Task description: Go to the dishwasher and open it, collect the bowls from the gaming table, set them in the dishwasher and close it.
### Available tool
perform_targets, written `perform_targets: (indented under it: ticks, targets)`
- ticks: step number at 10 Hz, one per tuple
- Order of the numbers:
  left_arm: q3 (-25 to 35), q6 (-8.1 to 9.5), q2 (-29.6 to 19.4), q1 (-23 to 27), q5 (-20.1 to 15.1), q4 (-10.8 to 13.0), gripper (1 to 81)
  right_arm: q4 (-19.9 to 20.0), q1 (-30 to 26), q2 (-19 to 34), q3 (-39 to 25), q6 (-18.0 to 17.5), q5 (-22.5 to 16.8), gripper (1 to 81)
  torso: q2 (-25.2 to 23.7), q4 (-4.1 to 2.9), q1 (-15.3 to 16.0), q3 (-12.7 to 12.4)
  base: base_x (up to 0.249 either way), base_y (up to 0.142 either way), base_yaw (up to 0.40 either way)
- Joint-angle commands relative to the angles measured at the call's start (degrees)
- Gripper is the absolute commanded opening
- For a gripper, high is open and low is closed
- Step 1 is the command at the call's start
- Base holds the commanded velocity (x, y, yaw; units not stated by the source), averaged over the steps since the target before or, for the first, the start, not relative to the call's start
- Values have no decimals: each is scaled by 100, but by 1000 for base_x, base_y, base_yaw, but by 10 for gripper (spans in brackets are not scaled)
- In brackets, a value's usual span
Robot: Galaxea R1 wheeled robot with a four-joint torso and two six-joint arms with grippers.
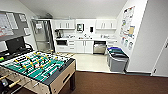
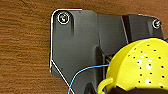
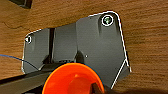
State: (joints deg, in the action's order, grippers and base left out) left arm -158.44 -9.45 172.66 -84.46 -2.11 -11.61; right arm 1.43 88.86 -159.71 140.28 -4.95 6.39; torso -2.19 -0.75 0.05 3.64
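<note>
Close under our left wrist sits a yellow perforated bowl (image 2: 140,67), under our right an orange bowl (image 3: 72,78). Both look light, stiff plastic, probably slippery, best pinched at the rim. We cannot tell how either gripper stands, nor whether it holds its bowl.

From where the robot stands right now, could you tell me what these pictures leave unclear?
- Dishwasher, head view: too far and blurred to tell whether its door is fully shut or what is inside.
- Yellow bowl, left wrist view: cut off by the picture edge; what holds it cannot be made out.
- Orange bowl, right wrist view: cut off by the edge; the grip is unclear.
</note>
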Motion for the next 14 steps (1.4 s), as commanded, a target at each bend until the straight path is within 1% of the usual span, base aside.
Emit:
perform_targets:
  ticks: [1,6,13,14]
  targets:
    - [-38,-48,-38,285,-343,9,10,-55,-258,95,-37,12,-270,10,0,0,-2,0,170,-98,0]
    - [-38,-48,-47,276,-343,9,10,-55,-267,95,-28,12,-278,10,0,0,-5,0,178,-89,0]
    - [-38,-40,-47,276,-343,-8,10,-55,-267,95,-28,20,-270,10,0,0,-5,0,190,-63,0]
    - [-38,-48,-47,276,-343,-8,10,-55,-267,95,-28,20,-270,10,0,0,-5,0,191,0,0]
